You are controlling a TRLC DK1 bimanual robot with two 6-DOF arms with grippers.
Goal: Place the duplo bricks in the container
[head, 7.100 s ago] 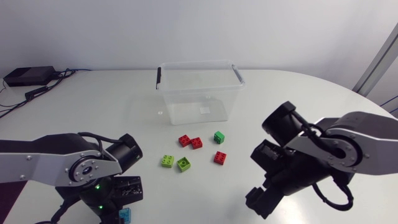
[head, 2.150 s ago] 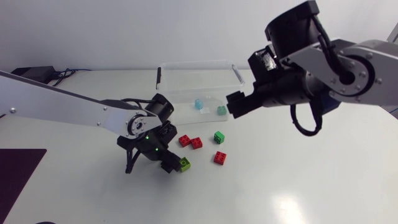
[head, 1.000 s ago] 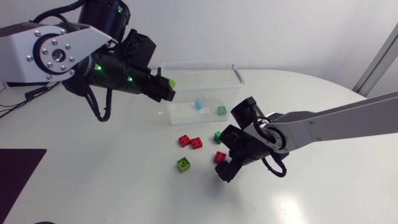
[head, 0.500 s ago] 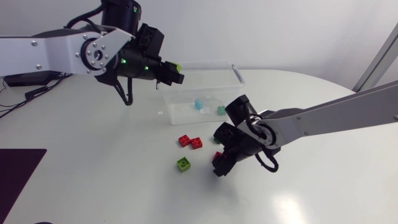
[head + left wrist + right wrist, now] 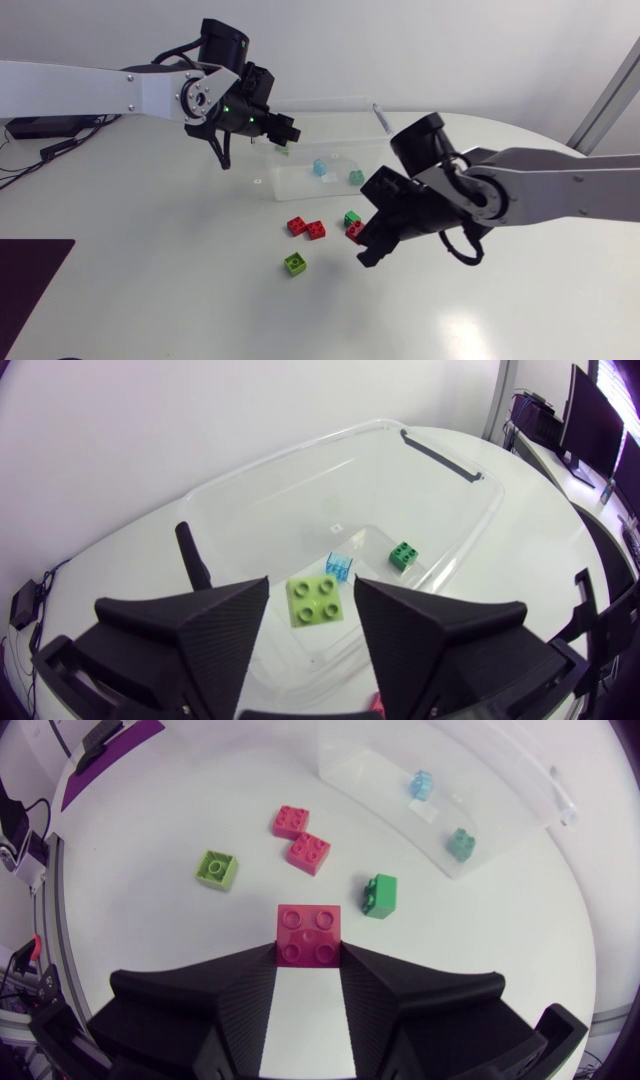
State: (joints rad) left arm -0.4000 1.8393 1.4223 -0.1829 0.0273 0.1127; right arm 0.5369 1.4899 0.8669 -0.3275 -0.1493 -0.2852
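My left gripper (image 5: 283, 135) hangs over the clear container (image 5: 385, 122), open. A lime green brick (image 5: 318, 600) is loose between its fingers, over the container's inside. A blue brick (image 5: 340, 567) and a green brick (image 5: 404, 556) lie on the container floor. My right gripper (image 5: 309, 955) is shut on a red brick (image 5: 309, 933), held just above the table in front of the container. On the table lie two red bricks (image 5: 297, 225) (image 5: 316, 230), a green brick (image 5: 351, 219) and a lime green brick (image 5: 295, 263).
The container (image 5: 540, 805) has black handle clips on its short sides (image 5: 254, 124). A dark mat (image 5: 25, 280) lies at the table's front left corner. The loose bricks sit in front of the container, to the left of the right gripper (image 5: 362, 245).
The left gripper carried the lime green brick over the container and opened on it. The right gripper shut on the red brick and lifted it off the table.
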